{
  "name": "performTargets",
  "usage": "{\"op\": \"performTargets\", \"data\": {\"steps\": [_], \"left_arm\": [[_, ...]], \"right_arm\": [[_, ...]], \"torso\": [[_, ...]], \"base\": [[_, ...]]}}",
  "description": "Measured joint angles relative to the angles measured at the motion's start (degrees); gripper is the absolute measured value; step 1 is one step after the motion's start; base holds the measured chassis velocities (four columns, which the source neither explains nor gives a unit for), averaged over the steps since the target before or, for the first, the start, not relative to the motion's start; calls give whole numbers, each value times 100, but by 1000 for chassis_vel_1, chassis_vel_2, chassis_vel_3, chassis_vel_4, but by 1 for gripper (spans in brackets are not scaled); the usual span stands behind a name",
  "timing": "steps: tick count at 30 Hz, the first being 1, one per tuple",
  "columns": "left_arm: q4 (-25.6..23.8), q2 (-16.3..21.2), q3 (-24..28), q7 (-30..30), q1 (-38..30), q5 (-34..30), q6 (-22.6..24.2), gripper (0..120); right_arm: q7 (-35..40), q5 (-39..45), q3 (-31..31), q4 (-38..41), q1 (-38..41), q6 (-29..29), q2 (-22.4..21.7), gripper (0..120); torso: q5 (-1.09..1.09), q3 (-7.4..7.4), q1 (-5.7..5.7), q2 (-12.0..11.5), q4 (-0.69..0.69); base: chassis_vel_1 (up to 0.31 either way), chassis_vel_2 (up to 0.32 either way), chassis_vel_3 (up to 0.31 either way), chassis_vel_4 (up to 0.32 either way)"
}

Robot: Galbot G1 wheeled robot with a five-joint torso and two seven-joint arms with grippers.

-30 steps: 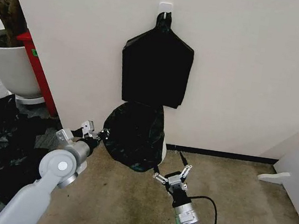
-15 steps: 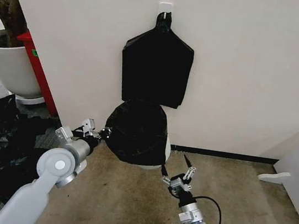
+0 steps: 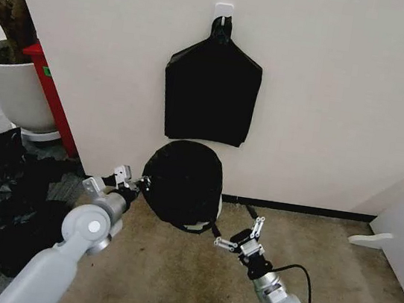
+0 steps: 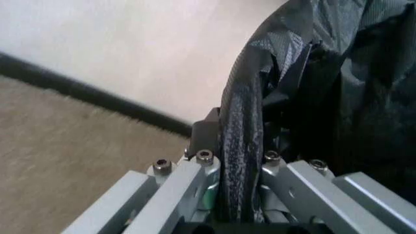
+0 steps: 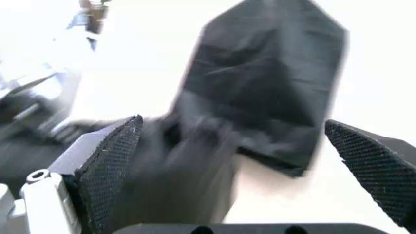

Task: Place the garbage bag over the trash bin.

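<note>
— What's the room like?
— Brown carpet meets a cream wall (image 3: 329, 102). The garbage bag (image 3: 183, 180) drapes the trash bin (image 3: 199, 229) there.
— And your pincers?
— My left gripper (image 3: 136, 182) pinches the bag's edge; my right gripper (image 3: 239, 232) hangs spread, just beside the bin.

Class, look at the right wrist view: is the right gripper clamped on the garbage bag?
No: the right gripper has its fingers spread wide with nothing between them, and the garbage bag lies beyond.

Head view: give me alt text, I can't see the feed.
The black garbage bag drapes over the trash bin by the wall. The left tool is shut on the bag's edge, and the right tool is open beside the bin.
</note>
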Motion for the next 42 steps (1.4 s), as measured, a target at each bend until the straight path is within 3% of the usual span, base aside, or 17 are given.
{"op": "performTargets", "data": {"steps": [4,11,14,16,17,19,31,34,42], "left_arm": [[107,-116,80,-44,140,516,219,3],[107,-280,115,-256,254,596,685,3],[35,-302,117,-298,315,542,831,10],[-7,-301,119,-324,384,533,907,18],[-71,-280,119,-354,483,522,950,31],[-129,-249,108,-357,538,524,954,40],[-779,87,-38,-612,872,523,1029,78],[-993,159,-58,-838,988,457,1121,94],[-799,209,-154,-972,935,326,1108,100]], "right_arm": [[659,15,-80,403,-2,-456,89,100],[732,-104,-84,513,-72,-512,102,100],[733,-138,-79,512,-81,-512,104,100],[733,-158,-76,497,-79,-512,107,100],[733,-204,-76,465,-72,-512,131,100],[731,-230,-82,447,-69,-512,147,100],[721,-284,-94,391,-61,-512,162,100],[719,-321,-95,366,-62,-507,174,100],[719,-362,-90,365,-103,-482,172,100]], "torso": [[0,0,0,0,2],[0,0,0,0,1],[0,0,0,0,0],[0,0,0,0,1],[0,0,0,0,1],[1,0,0,0,1],[0,0,0,0,2],[0,0,0,0,1],[0,0,0,0,1]], "base": [[0,0,0,0],[0,0,0,0],[0,0,0,0],[0,0,0,0],[0,0,0,0],[0,0,0,0],[0,0,0,0],[0,0,0,0],[0,0,0,0]]}}
